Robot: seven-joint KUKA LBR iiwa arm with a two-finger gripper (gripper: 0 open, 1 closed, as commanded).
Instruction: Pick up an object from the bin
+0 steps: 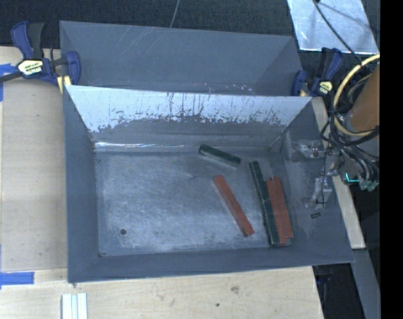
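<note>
1. One gripper [318, 198] hangs at the right side of the bin [78, 178], over the sloping right wall rather than over the floor. Whether it is spread or closed is not clear from this angle, and nothing can be seen held in it.
2. Just behind it, the wrist carries a bundle of dark cables [344, 148] and an orange cover [366, 105].
3. Nearest to the gripper, on the right part of the floor, lies a flat red-brown strip [280, 208], running front to back.
4. Touching the strip's left edge lies a long dark green stick [262, 201], set along the same line.
5. Further left, apart from that pair, a thinner red-brown stick [233, 205] lies on a slant.
6. Near the back wall a short dark green stick [219, 155] lies almost crosswise.
7. Well apart, near the front left corner, sits a small dark speck [124, 231].
</note>
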